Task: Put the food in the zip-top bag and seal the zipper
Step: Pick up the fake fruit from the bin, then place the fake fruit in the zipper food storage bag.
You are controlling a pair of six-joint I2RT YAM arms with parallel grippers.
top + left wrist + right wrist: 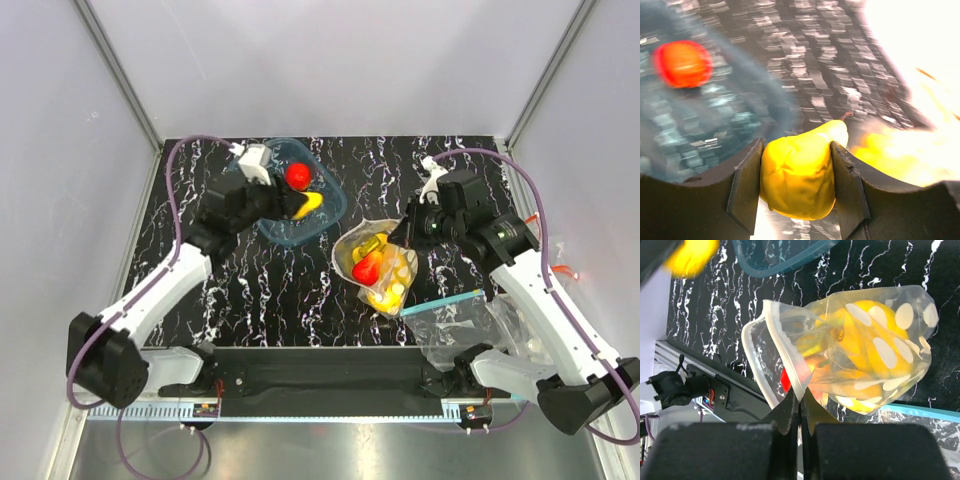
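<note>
My left gripper (pixel 290 205) is shut on a yellow toy fruit (pixel 306 204) and holds it over the right side of a blue clear tub (pixel 283 234). In the left wrist view the lumpy fruit (pixel 799 175) sits between both fingers (pixel 742 185). A round red piece (pixel 297 176) lies in the tub. The polka-dot zip-top bag (pixel 394 288) lies at centre right, holding yellow pieces and a red one (pixel 366 268). My right gripper (pixel 801 400) is shut on its pale zipper strip (pixel 782 345), and the mouth gapes open toward the tub.
A plain clear bag with a teal strip (pixel 455 300) lies at the front right, next to the right arm's base. The black marbled table (pixel 250 290) is walled by white panels at the back and sides. A black rail runs along the near edge.
</note>
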